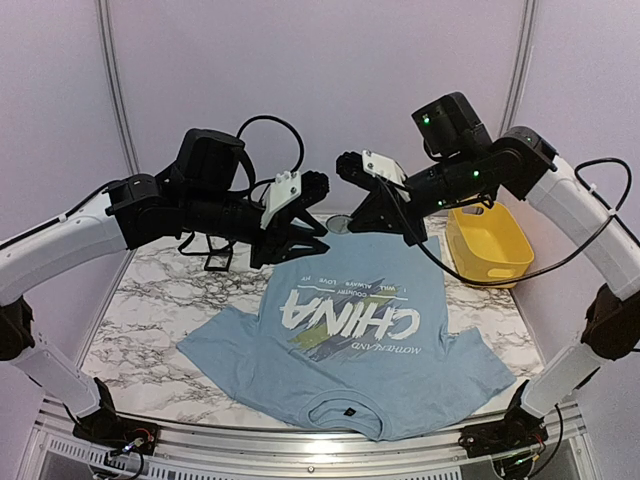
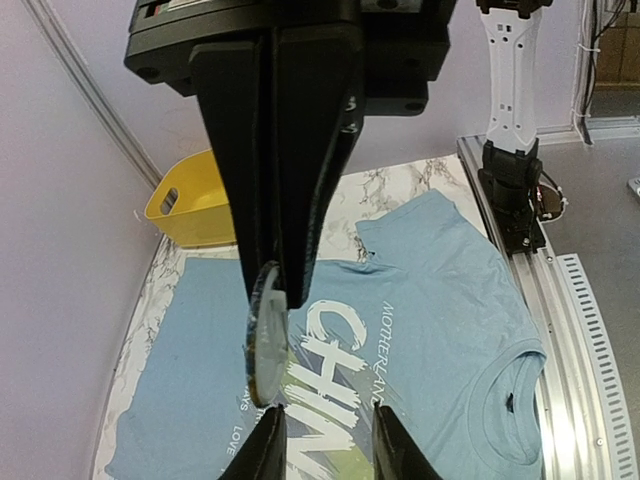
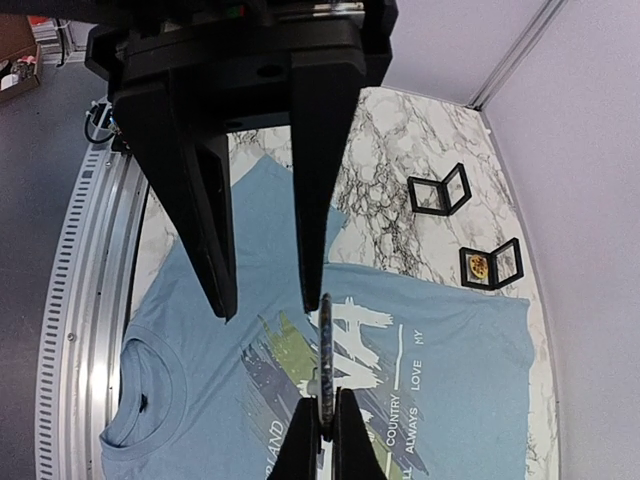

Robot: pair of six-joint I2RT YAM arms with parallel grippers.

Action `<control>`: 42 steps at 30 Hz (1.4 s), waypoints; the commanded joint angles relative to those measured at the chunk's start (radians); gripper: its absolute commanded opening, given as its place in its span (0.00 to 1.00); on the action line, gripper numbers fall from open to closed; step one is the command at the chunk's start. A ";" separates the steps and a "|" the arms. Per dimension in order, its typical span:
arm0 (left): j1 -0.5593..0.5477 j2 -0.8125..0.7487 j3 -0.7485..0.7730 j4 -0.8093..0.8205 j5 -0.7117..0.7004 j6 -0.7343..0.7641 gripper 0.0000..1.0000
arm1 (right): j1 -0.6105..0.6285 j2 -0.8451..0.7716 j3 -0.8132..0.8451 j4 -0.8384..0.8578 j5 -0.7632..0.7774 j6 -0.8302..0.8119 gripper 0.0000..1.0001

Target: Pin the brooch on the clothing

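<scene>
The shirt (image 1: pixel 340 360) was laid flat on the table (image 1: pixel 150 300), collar toward the arm bases, print upward. Above its far hem the brooch (image 2: pixel 266 335) was held in the air, pinched edge-on by the pressed-together right gripper (image 3: pixel 322 405). The left gripper (image 3: pixel 268 308) was set opposite, fingers spread, one fingertip just beside the disc's rim; no hold by it could be made out. A mid-air regrasp was judged to be in hand, with pinning not yet begun. A sure second hold, then a descent to the chest, would be called for next.

The brooch (image 3: pixel 325 340) shows only its edge to the right wrist camera, its face hidden.
</scene>
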State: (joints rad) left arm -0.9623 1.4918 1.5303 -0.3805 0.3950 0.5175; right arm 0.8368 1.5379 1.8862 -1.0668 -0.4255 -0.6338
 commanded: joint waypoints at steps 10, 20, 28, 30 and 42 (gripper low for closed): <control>-0.004 -0.024 -0.028 0.086 0.014 -0.019 0.36 | 0.010 -0.058 -0.057 0.058 -0.076 -0.037 0.00; -0.004 -0.060 -0.107 0.225 0.103 -0.080 0.15 | 0.010 -0.050 -0.062 0.058 -0.059 -0.038 0.00; -0.004 -0.051 -0.098 0.231 0.055 -0.085 0.16 | 0.010 -0.047 -0.064 0.053 -0.071 -0.037 0.00; -0.004 -0.047 -0.095 0.235 0.049 -0.089 0.16 | 0.010 -0.047 -0.065 0.052 -0.077 -0.038 0.00; -0.004 -0.041 -0.097 0.249 0.038 -0.093 0.00 | 0.010 -0.038 -0.065 0.039 -0.070 -0.040 0.00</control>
State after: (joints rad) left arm -0.9615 1.4643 1.4231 -0.1741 0.4347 0.4309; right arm 0.8387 1.5043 1.8206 -1.0325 -0.4900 -0.6670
